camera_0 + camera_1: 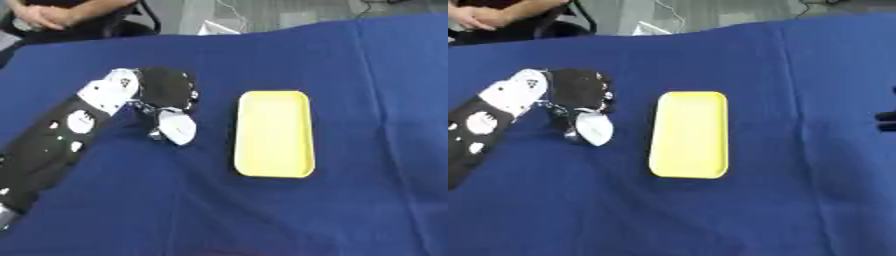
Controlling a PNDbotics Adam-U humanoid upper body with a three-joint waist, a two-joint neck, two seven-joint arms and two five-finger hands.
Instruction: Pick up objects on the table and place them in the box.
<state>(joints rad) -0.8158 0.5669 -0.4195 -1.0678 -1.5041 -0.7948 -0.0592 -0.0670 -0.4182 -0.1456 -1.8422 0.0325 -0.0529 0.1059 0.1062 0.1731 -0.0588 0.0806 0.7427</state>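
The left hand (164, 102) hangs over the cloth (350, 75) left of the yellow box (274, 134), fingers curled down; whether they hold anything I cannot tell. The box looks empty. If the hand carries something small, it could drop short of the box. A dark tip (887, 120) at the right edge may be the right hand.

The black-and-silver left arm (61, 137) reaches in from the lower left, its black left hand (166, 95) held palm down with fingers curled downward. Only dark fingertips of the right hand (887, 119) show at the right edge.
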